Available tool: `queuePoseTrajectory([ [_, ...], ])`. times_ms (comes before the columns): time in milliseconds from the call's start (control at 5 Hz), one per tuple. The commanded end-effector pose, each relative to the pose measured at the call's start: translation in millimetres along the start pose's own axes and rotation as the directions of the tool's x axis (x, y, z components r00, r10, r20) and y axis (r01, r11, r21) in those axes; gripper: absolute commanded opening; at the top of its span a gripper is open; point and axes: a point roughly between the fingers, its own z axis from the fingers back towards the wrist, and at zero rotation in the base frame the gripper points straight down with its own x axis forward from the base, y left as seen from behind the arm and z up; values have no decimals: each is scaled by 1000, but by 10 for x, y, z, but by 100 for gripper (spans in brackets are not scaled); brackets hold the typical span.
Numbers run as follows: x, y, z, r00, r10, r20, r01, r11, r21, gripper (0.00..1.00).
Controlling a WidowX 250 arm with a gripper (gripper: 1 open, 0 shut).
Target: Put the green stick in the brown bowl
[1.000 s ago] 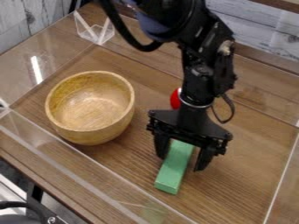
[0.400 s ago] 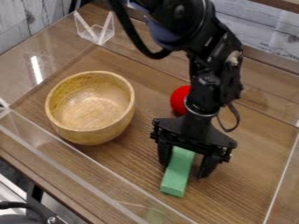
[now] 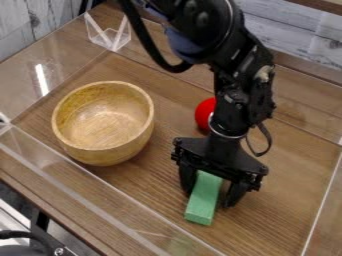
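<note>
Wood-grain brown tabletop (image 3: 301, 170) is seen under everything, fenced by a clear acrylic wall (image 3: 80, 190) along the near and left edges; glare is carried on the left panel. A dark cable or object edge is glimpsed at the bottom left corner, too cropped to identify.

Nearest on the surface, the flat light green rectangular stick (image 3: 205, 201) is laid on the wood, its long axis running from the near edge away toward the arm. Its far end is covered by the black robot gripper (image 3: 214, 189), which is pointed straight down over it. The jaws are spread wide, one finger on each side of the stick's far end; whether the fingers are touching the stick cannot be told. The stick is not lifted.

To the left, well apart from the stick, the round light tan wooden bowl (image 3: 103, 122) with thick walls and visible grain is set upright; nothing is seen inside it. Behind the gripper, a red round ball-like fruit (image 3: 206, 113) is partly hidden by the black arm (image 3: 227, 60), which is bent up and back to the top of the frame.

At the far left a small clear plastic stand (image 3: 110, 34) is placed on the tabletop. Beyond it pale grey planking (image 3: 294, 22) is seen. No labels, brands or readable writing are visible.
</note>
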Motion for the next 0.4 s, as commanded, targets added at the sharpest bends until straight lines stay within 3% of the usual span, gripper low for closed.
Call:
queuePoseTrajectory([
  [0,36,57,146,997,-70,34,70,998,-4,100],
  [200,22,61,99,997,-62,34,62,998,-9,0],
])
